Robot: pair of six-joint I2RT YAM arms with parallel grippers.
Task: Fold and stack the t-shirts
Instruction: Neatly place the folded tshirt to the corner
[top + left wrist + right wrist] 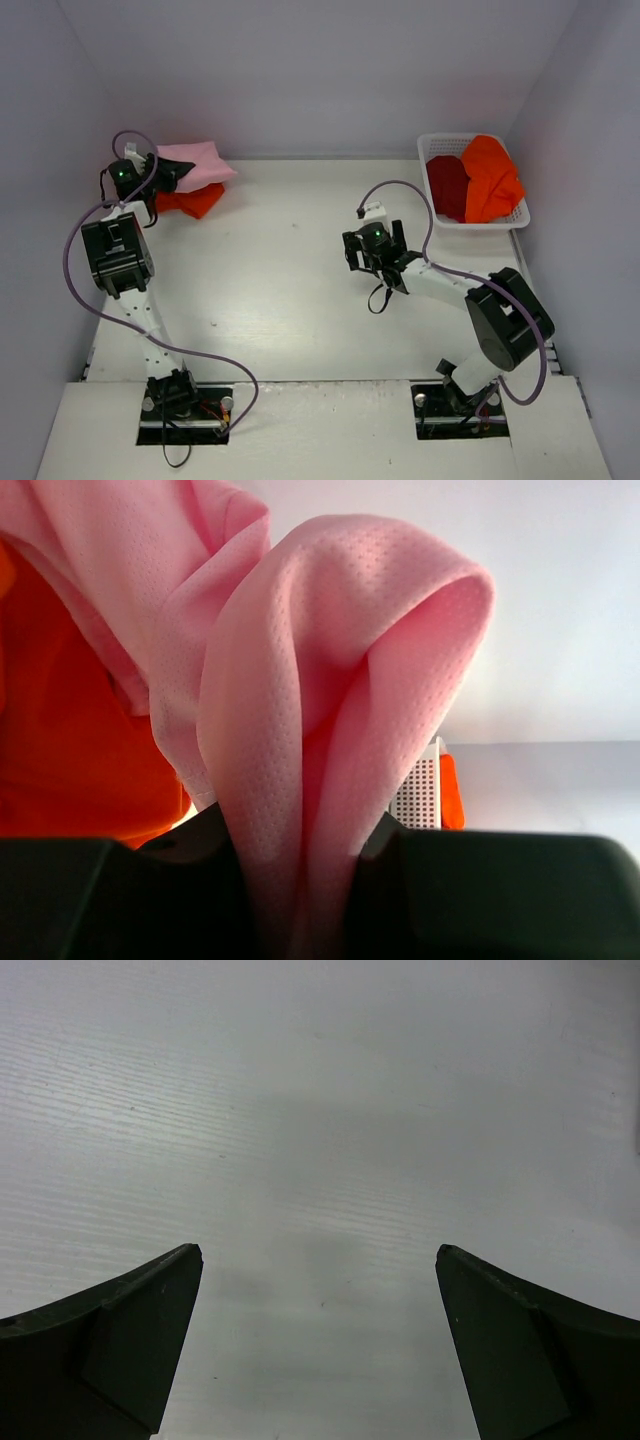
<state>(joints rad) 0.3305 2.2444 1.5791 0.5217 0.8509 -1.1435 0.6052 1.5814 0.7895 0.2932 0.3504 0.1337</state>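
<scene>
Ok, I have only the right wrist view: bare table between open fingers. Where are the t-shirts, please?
Observer: The left gripper is shut on the pink t-shirt, at the far left corner.
Operator: Is anything else there?
Observer: Yes, an orange t-shirt lies against it on the near side.
Operator: And the other shirts?
Observer: A dark red t-shirt and a second orange t-shirt sit in the white basket at the far right.
</scene>
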